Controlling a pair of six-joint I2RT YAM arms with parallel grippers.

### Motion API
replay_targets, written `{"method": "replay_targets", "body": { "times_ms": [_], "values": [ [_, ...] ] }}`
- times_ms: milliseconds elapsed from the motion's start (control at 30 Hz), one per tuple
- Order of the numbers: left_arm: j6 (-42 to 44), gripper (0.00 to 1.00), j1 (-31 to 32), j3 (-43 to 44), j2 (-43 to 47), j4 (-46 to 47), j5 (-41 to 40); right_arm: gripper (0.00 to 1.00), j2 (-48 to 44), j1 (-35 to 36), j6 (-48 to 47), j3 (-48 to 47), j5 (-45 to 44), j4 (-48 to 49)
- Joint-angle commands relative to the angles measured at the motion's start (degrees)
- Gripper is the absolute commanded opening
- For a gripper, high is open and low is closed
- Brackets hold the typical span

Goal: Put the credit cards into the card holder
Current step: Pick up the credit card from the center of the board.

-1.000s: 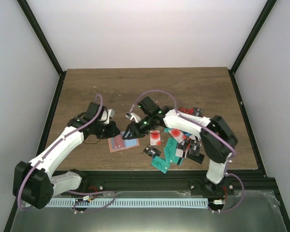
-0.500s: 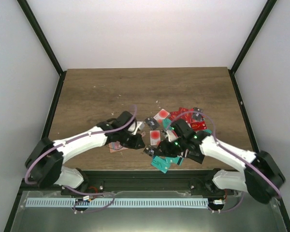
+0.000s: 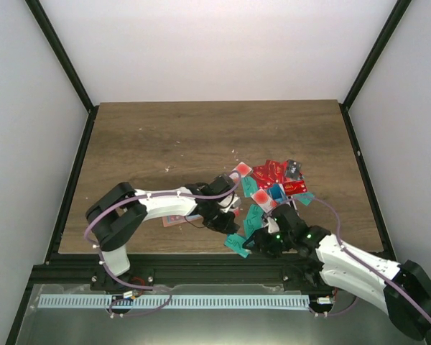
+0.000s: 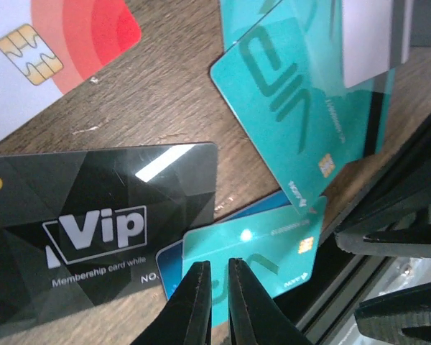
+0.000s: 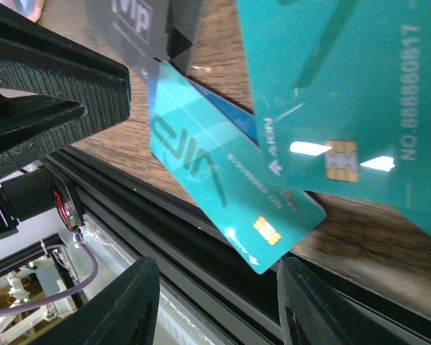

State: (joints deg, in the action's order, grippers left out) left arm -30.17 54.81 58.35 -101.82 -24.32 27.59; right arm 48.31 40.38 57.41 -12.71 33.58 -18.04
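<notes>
The left pincer [image 4: 217, 287], pressed together, hangs over a teal card [image 4: 262, 251] at the near edge of the bench [image 3: 165, 136], further right than a moment ago. The right pincer [image 5: 219, 287], spread wide, has drawn back toward 6 o'clock. The credit cards [image 3: 273, 176] fan out toward 1 o'clock. The card holder [image 3: 174, 221] lies at 9 o'clock, half under the left arm [image 3: 165, 201].

The credit cards [image 3: 271, 188] lie in a loose, overlapping heap on the right of the wooden tabletop [image 3: 165, 136], near its front edge, with red ones at the far side and teal ones toward the front. A black card [image 4: 93, 230] marked "Vip" lies flat beside a white card [image 4: 50, 43] with red arcs and a chip. A teal card [image 4: 262, 251] overlaps a blue card [image 4: 171, 260]. The card holder [image 3: 174, 221], salmon-brown and flat, lies left of the heap, partly hidden.
</notes>
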Motion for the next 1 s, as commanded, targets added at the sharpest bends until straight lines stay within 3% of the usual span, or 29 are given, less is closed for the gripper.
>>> {"method": "replay_targets", "body": {
  "times_ms": [0, 467, 633, 833, 967],
  "values": [
    [1.2, 0.1, 0.54, 1.86, -2.73, 0.09, 0.93, 0.48, -2.03, 0.31, 4.86, 3.15, -0.03, 4.37],
    [1.29, 0.1, 1.25, -0.37, -4.12, 1.2, 1.32, 0.48, 2.24, 4.69, 8.95, 6.55, -1.4, 12.92],
    [0.76, 0.1, 1.27, -1.75, -3.93, 2.17, 1.69, 0.43, 3.73, 4.8, 9.12, 6.84, -1.93, 14.95],
    [0.33, 0.1, 1.31, -3.06, -3.06, 3.0, 1.78, 0.17, 3.94, 4.84, 8.67, 5.41, -2.9, 13.21],
    [0.0, 0.09, 1.29, -2.73, -2.12, 2.77, 1.03, 0.05, 3.55, 4.84, 7.31, 3.37, -3.23, 10.17]
  ]
}}
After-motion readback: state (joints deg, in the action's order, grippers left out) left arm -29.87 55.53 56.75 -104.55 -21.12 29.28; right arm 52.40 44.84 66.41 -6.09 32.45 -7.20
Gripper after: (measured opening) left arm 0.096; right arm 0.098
